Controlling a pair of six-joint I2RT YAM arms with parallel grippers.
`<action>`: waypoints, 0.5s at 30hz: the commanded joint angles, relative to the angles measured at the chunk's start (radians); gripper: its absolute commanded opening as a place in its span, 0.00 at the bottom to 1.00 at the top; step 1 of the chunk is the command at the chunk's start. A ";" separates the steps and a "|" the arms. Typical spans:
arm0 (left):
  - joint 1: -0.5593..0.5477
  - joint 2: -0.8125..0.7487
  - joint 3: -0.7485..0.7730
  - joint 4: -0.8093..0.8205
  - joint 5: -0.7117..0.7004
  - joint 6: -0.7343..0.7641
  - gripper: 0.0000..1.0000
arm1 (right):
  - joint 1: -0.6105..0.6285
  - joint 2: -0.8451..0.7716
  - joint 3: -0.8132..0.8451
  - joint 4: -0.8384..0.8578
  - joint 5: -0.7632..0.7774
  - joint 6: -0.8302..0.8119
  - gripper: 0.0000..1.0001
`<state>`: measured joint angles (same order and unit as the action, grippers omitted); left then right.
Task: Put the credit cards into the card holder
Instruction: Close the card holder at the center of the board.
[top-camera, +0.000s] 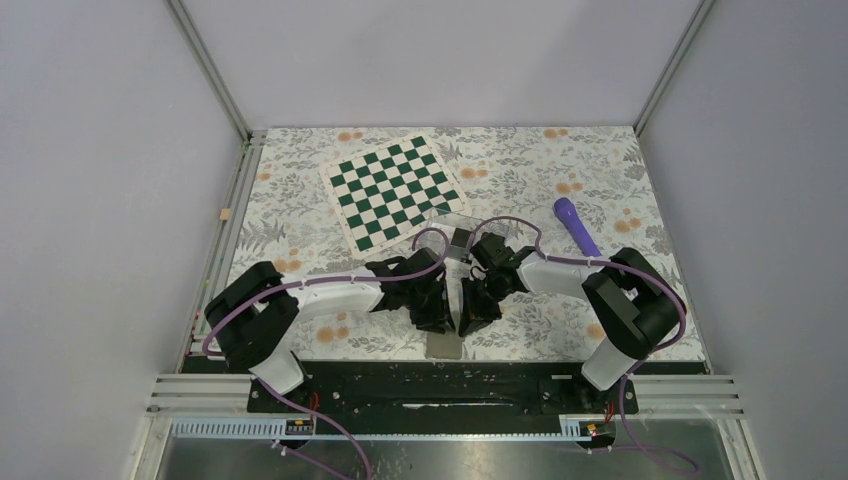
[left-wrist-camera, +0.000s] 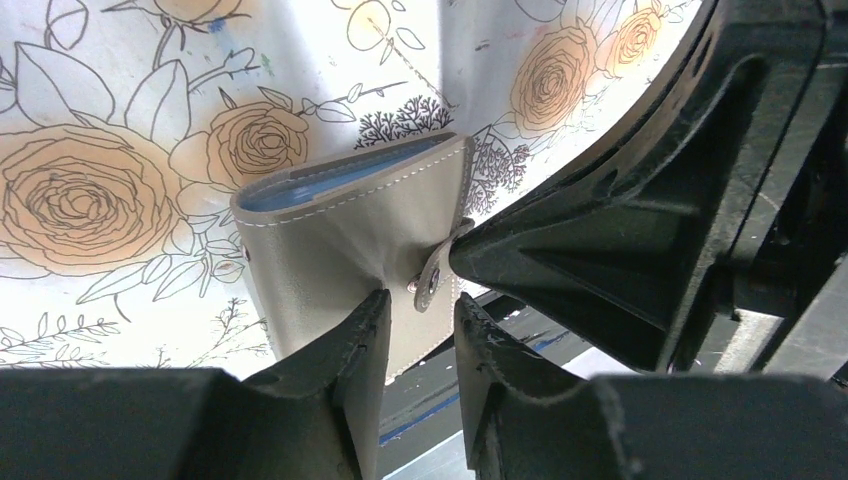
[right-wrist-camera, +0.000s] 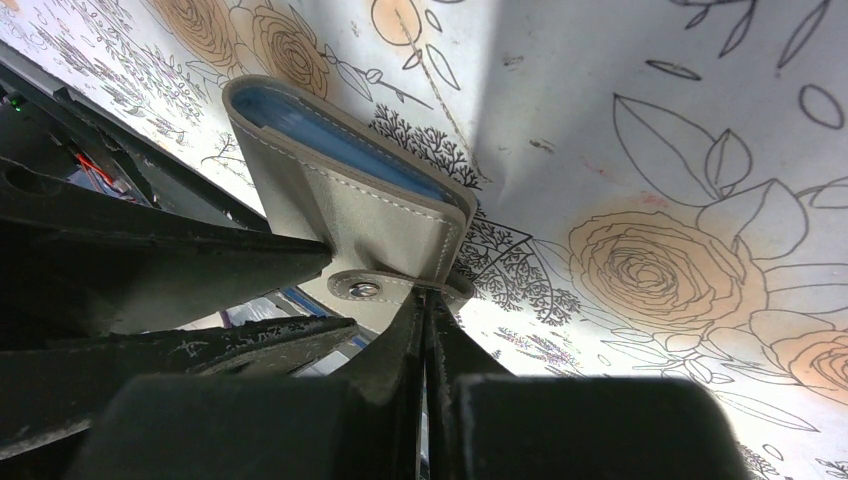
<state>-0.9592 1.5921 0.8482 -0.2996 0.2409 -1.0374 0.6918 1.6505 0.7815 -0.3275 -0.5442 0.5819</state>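
The taupe wallet (left-wrist-camera: 330, 230) with a light-blue inside stands folded on the floral cloth near the table's front edge (top-camera: 445, 345). My right gripper (right-wrist-camera: 428, 295) is shut on the wallet's snap strap (right-wrist-camera: 370, 288). My left gripper (left-wrist-camera: 420, 300) has its jaws apart. Its left fingertip (left-wrist-camera: 375, 305) presses the wallet's outer face, and the wallet's lower corner shows in the gap. The two grippers meet over the wallet in the top view (top-camera: 455, 300). The clear card holder (top-camera: 452, 222) sits just beyond them. A black card shows in the holder.
A green-and-white chequered mat (top-camera: 395, 190) lies at the back left. A purple cylinder (top-camera: 575, 225) lies to the right of the card holder. The black base rail (top-camera: 430, 385) runs along the near edge. Grey walls close in on three sides.
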 joint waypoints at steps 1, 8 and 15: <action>0.002 0.014 0.003 -0.013 -0.019 0.024 0.28 | 0.019 0.025 0.007 -0.017 0.026 -0.008 0.00; 0.001 0.025 -0.005 0.005 -0.025 0.020 0.12 | 0.021 0.019 0.011 -0.021 0.023 -0.011 0.00; 0.002 0.026 -0.020 0.038 -0.018 0.020 0.06 | 0.021 0.010 0.019 -0.026 0.021 -0.011 0.00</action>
<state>-0.9592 1.6077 0.8459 -0.2905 0.2371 -1.0252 0.6922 1.6505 0.7830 -0.3305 -0.5442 0.5816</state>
